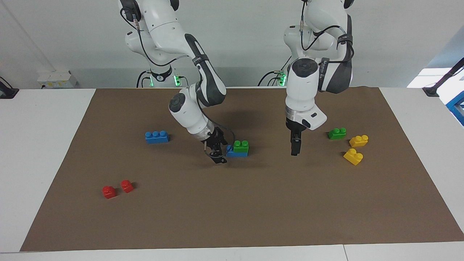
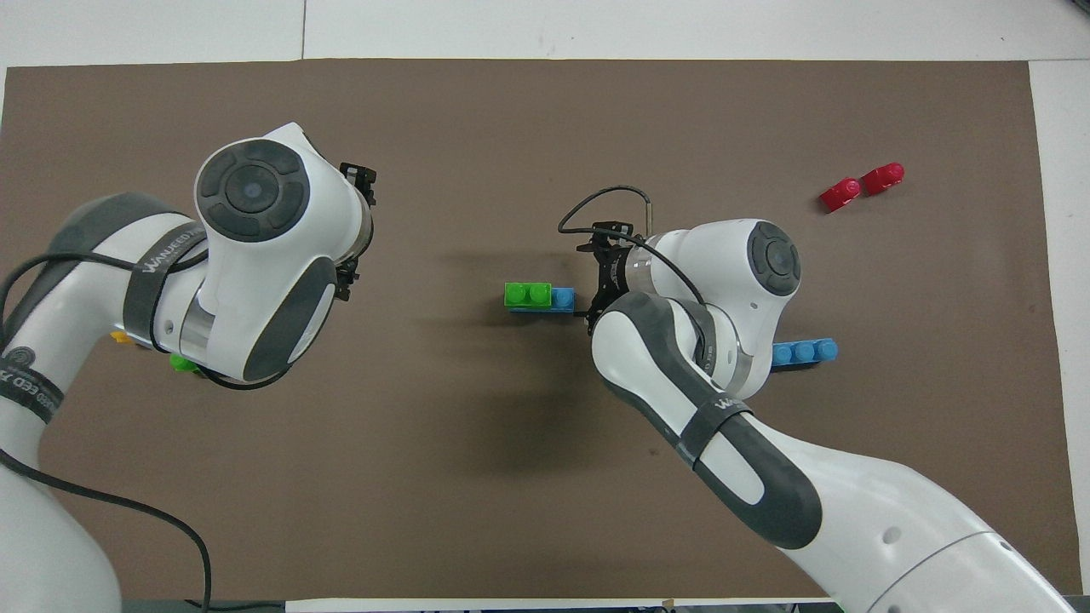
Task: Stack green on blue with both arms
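Observation:
A green two-stud brick (image 1: 241,146) sits on a blue three-stud brick (image 1: 236,152) at the middle of the brown mat, covering the end toward the left arm; one blue stud stays bare. The stack also shows in the overhead view, green (image 2: 527,294) on blue (image 2: 562,300). My right gripper (image 1: 217,155) is low beside the blue brick's bare end, open and just apart from it; it also shows in the overhead view (image 2: 599,283). My left gripper (image 1: 295,148) hangs empty above the mat between the stack and a second green brick (image 1: 337,133).
A second blue brick (image 1: 156,137) lies toward the right arm's end. Two yellow bricks (image 1: 359,140) (image 1: 353,156) lie by the second green brick. Two red bricks (image 1: 108,191) (image 1: 127,186) lie farther from the robots, toward the right arm's end.

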{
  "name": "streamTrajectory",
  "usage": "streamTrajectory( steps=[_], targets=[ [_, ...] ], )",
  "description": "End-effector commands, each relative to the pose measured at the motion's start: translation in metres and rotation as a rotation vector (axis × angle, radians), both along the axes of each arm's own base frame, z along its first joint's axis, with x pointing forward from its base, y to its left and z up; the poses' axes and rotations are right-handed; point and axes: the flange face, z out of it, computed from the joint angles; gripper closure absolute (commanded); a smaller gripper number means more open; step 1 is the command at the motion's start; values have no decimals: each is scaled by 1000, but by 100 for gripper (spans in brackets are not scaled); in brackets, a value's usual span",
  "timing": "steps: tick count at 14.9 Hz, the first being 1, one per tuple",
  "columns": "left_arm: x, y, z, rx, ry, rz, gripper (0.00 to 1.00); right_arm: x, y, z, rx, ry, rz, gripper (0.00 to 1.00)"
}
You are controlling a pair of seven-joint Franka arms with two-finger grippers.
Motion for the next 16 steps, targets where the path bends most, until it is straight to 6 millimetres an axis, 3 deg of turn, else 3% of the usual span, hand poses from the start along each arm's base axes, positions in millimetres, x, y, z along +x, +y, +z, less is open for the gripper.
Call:
streamTrajectory(
  steps=[1,5,8,10,13,16],
  targets=[
    [-4,23,11,22,38,-142,0,4,-25,36,27,-13,2,0],
    [4,65,26,50,97,-402,0,10,-80,89,-49,-100,194,0],
    [12,113,60,9,127,-593,0,12,-117,121,-129,-181,449,0],
    [8,146,82,-9,121,-657,0,7,-130,139,-224,-232,659,0],
    [-4,181,107,16,138,-831,0,-4,-167,181,-325,-288,927,0],
    [-22,192,127,32,173,-985,0,-17,-204,229,-381,-301,1156,0]
  ],
)
